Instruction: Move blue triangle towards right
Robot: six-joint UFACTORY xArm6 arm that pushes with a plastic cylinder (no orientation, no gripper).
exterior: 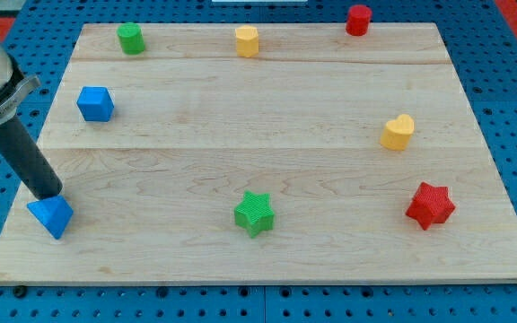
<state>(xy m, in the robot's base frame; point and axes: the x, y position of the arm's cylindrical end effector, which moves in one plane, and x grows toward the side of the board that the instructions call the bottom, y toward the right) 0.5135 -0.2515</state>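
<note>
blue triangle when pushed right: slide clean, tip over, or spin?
Probably slides: the blue triangle lies flat and low on the smooth wooden board, so tipping looks unlikely. It may spin, since my tip sits at its upper edge, not squarely at its left. It looks rigid, likely light.

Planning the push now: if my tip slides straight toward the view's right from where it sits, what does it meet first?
My tip sits at the blue triangle's upper edge, so it likely clips that first; beyond, the green star lies slightly lower.
</note>
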